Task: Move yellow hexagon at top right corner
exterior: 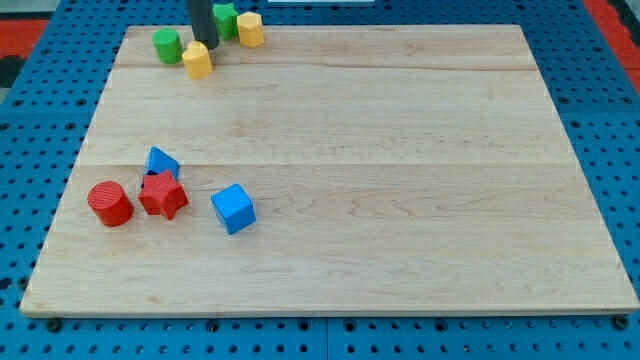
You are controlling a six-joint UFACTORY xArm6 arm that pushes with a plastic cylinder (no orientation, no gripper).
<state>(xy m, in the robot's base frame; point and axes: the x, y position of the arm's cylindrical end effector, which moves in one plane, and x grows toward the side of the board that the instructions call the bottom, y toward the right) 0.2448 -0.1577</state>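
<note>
Pale wooden table (400, 150) on blue pegboard (610, 120). Two yellow blocks, two green, two red, two blue. No pincer shows; my tip (204, 44) touches yellow heart block (198, 60), view's top left, beside green cylinder (167, 45).

A lab bench: wooden board (400, 150) on blue perforated pegboard (40, 110).

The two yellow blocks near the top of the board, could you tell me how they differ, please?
One yellow block sits directly below my tip, touching it or nearly so; the other yellow block lies to the view's right of the rod, clear of the tip. The first is nearer the green cylinder, the second beside the green block behind the rod. Both share colour and similar size.
</note>
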